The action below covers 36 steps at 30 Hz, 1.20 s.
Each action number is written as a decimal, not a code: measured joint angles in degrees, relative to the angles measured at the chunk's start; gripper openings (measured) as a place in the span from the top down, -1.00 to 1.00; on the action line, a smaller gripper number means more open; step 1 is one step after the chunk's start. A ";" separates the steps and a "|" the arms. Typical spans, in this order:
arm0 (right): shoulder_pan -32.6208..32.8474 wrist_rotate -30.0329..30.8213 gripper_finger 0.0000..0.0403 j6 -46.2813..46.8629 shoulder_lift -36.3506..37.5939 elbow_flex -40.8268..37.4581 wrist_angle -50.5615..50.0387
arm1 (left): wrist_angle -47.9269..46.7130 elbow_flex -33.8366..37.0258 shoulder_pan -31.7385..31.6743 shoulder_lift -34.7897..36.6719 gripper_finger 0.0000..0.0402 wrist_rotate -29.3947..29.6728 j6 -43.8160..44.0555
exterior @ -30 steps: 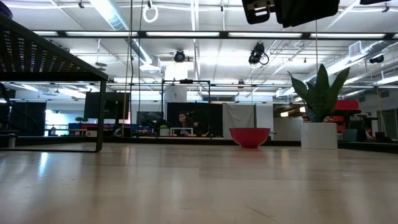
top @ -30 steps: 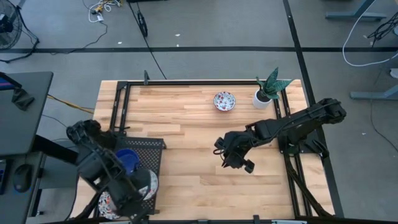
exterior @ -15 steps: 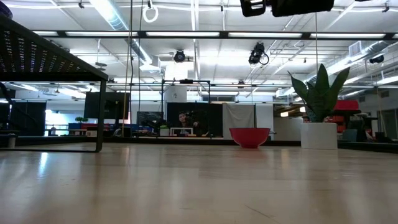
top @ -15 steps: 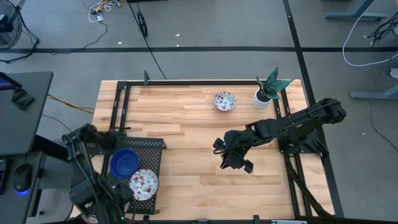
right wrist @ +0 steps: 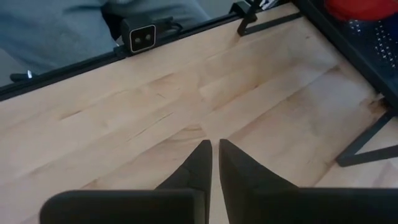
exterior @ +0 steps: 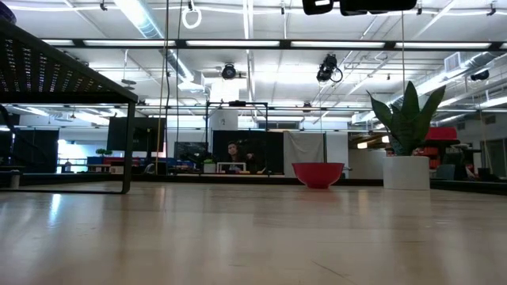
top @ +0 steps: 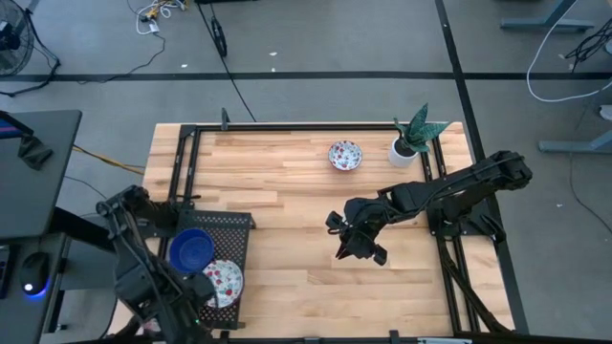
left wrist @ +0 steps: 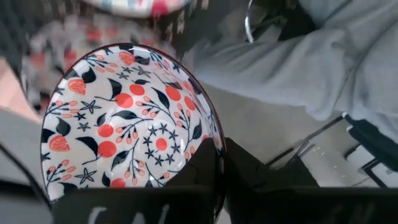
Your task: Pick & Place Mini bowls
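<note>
Landmark: black mesh rack [top: 225, 229] at the table's [top: 287, 277] near left corner.

Left gripper [left wrist: 219, 186] sits just off the rack's near left edge, past the table's edge. Its fingers are clamped on the rim of a floral bowl [left wrist: 124, 127], one finger inside and one outside, the bowl's open face toward the wrist camera. More floral bowls show blurred beyond it in that view; I cannot count them.

On the rack: a blue bowl [top: 191, 248], and touching its near side a floral bowl [top: 223, 282], partly hidden by the left arm.

Right gripper [top: 360, 247] hangs above bare wood, well to the right of the rack, about mid-table. Its fingers [right wrist: 198, 163] are nearly together with a thin slit between them, holding nothing.

Far from the rack, toward the table's far right corner: a lone floral bowl [top: 345, 155], upright, with a potted plant [top: 411, 139] near it on its right, apart from it.
</note>
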<state>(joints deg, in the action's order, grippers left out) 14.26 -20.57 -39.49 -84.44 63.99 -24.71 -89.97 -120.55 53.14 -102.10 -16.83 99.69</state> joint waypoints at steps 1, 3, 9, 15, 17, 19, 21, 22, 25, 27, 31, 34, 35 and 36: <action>0.01 -0.05 0.85 0.00 0.00 0.00 0.00 | 0.00 0.00 -0.10 0.02 0.94 0.83 -1.10; 0.02 -0.05 0.85 0.00 0.00 0.00 0.00 | -0.03 0.02 -0.13 0.12 0.94 2.49 -2.52; 0.02 -0.07 0.85 -0.02 0.00 0.00 0.00 | -0.07 1.50 0.57 0.25 0.94 2.31 -2.90; 0.02 -0.07 0.85 -0.02 0.00 0.00 0.06 | -0.04 6.86 1.71 1.51 0.94 2.10 -3.72; 0.02 -0.07 0.85 -0.02 0.00 0.00 0.15 | -0.01 8.09 1.87 1.66 0.94 2.79 -4.16; 0.02 -0.07 0.85 -0.02 0.00 0.00 0.20 | -0.11 8.52 1.89 1.68 0.94 4.22 -4.40; 0.02 -0.07 0.85 -0.02 0.00 0.00 0.22 | 0.04 8.52 2.20 1.77 0.94 5.69 -4.36; 0.02 -0.07 0.85 -0.02 0.00 0.00 0.23 | -0.01 8.50 2.39 1.77 0.94 6.38 -4.36; 0.02 -0.07 0.85 0.01 0.00 0.00 0.29 | 0.02 8.50 2.53 1.77 0.94 7.65 -4.28; 0.02 -0.07 0.85 0.03 0.00 0.00 0.31 | 0.00 8.50 2.90 1.77 0.94 9.10 -4.07; 0.02 -0.07 0.85 0.07 0.00 0.00 0.31 | 0.00 8.50 3.50 1.70 0.94 10.00 -3.58; 0.02 -0.07 0.85 0.14 -0.01 0.00 0.31 | -0.02 8.48 3.75 1.10 0.94 10.18 -3.29; 0.02 -0.07 0.85 0.16 -0.01 0.00 0.31 | 0.00 8.48 3.85 0.89 0.94 10.25 -3.29; 0.02 -0.07 0.85 0.18 -0.02 0.00 0.31 | 0.02 8.48 4.19 0.76 0.94 10.65 -3.28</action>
<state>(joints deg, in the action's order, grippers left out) 14.28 -20.64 -39.31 -84.47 63.99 -24.40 -89.95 -112.07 57.33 -101.34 -6.18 96.40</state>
